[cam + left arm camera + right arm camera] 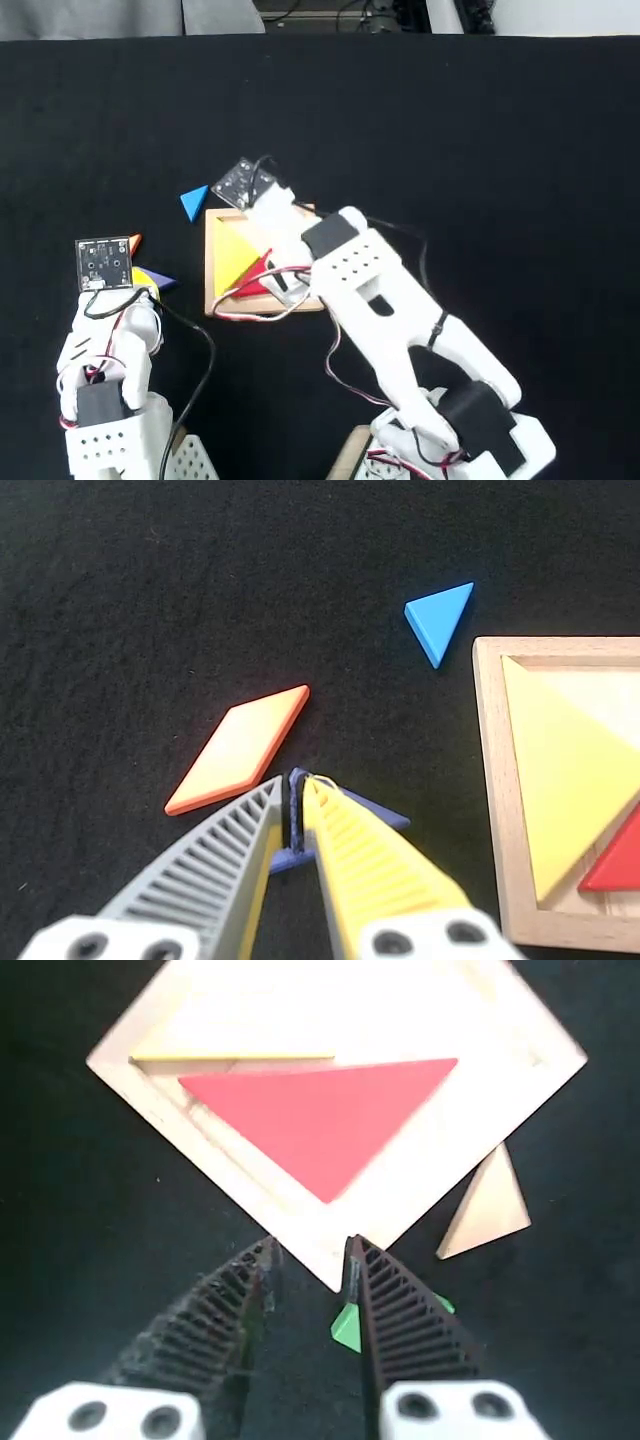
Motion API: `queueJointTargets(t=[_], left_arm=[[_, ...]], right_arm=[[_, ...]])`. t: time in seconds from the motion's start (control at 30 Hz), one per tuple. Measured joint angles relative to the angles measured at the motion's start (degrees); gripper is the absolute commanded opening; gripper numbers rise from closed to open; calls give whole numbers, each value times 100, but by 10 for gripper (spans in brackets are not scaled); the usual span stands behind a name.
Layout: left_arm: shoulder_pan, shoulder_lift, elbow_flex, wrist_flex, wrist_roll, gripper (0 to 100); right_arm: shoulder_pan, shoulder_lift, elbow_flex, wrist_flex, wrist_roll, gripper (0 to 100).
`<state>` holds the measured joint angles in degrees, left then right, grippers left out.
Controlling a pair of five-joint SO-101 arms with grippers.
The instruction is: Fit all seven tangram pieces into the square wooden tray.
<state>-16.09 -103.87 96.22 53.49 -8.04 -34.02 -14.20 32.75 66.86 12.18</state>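
1. The square wooden tray [210, 270] lies flat on the black table cover [480, 150], between the 2 arms.
2. Inside the tray, a large yellow triangle [565, 780] lies flat along the wall nearest the left arm. A large red triangle [320, 1120] lies flat beside it, the 2 meeting edge to edge.
3. A small light-blue triangle [440, 618] rests on the cover just outside 1 tray corner, apart from the rim.
4. An orange parallelogram [240, 748] lies flat on the cover, well apart from the tray and just beside the left gripper's tips.
5. The left gripper [293, 780] is shut above a dark-blue piece [372, 812]. Its grey and yellow fingers are almost together, with the piece on the cover beneath them.
6. The right gripper [310, 1245] is released, with its black fingers apart. It sits low, just off a tray corner.
7. A green piece [346, 1326] lies on the cover beneath 1 right finger and is not pinched.
8. A pale tan triangle [490, 1210] lies on the cover just outside the tray wall, near that same corner.
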Motion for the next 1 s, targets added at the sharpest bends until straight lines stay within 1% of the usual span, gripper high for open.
queueJointTargets(t=[0.1, 0.3, 0.47, 0.6, 0.73, 1.0], left_arm=[[0, 0, 0, 0, 0, 51], [0, 0, 0, 0, 0, 51], [0, 0, 0, 0, 0, 51], [0, 0, 0, 0, 0, 51], [0, 0, 0, 0, 0, 51], [0, 0, 0, 0, -70, 51]], right_arm=[[0, 0, 264, -185, -26, 100], [0, -18, 273, -484, -9, 99], [0, 229, 229, -809, 651, 99], [0, 1099, 9, -738, 624, 87], [0, 1864, -193, -721, 501, 10], [53, 2092, -448, -747, 484, 18]])
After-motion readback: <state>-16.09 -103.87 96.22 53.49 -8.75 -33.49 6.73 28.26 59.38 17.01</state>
